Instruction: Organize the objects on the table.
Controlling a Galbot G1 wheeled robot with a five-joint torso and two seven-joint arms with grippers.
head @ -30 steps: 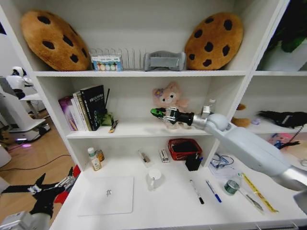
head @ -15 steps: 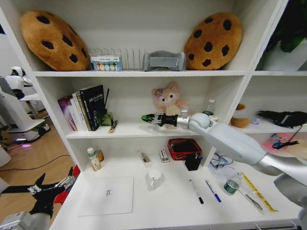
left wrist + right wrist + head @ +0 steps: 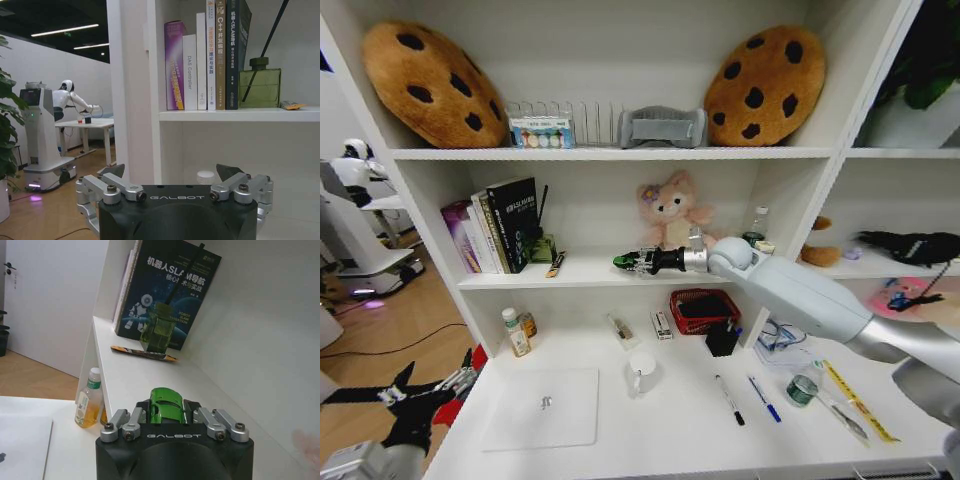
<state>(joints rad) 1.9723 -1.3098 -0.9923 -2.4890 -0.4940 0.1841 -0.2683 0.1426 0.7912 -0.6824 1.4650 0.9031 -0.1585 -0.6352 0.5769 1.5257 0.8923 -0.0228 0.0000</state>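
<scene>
White table (image 3: 670, 425), wooden floor (image 3: 380, 350)

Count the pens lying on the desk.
2. A black pen lies right of the white mug, and a blue pen lies just right of it. More may be hidden in the black holder.

glossy green toy car (image 3: 167, 405); smooth white table (image 3: 670, 420).
</scene>
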